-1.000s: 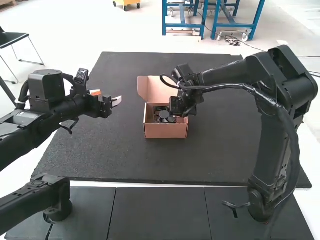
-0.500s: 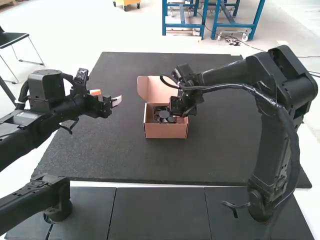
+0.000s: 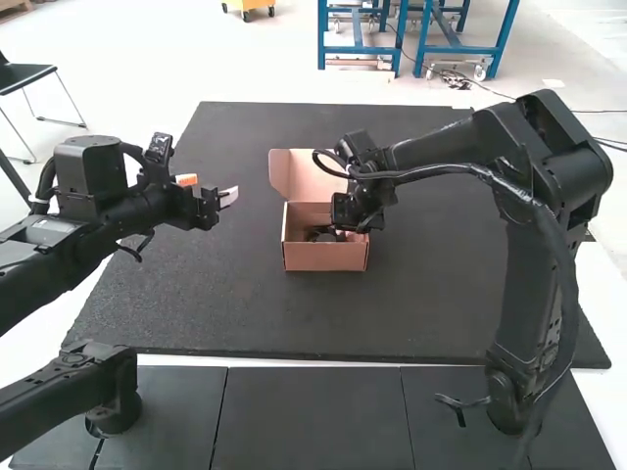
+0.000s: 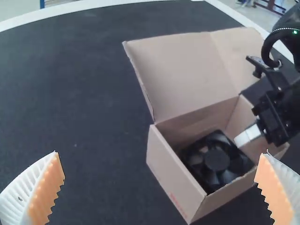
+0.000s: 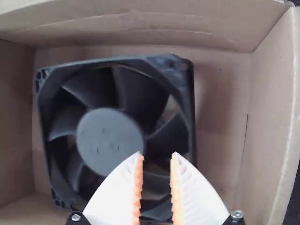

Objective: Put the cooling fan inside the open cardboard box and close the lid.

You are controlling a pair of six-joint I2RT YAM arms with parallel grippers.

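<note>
This looks like a robotics lab or test workshop. Two black jointed robot arms, the left arm (image 3: 98, 211) and the right arm (image 3: 549, 166), stand at the near edge of a worktop of dark square panels (image 3: 313, 411). A black speckled rubber mat (image 3: 196, 294) covers it, and cables run strapped along the right arm.

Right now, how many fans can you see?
1. The cooling fan sits inside the open cardboard box, just in front of the right gripper. Part of the box's floor is hidden, but no second fan shows.
</note>
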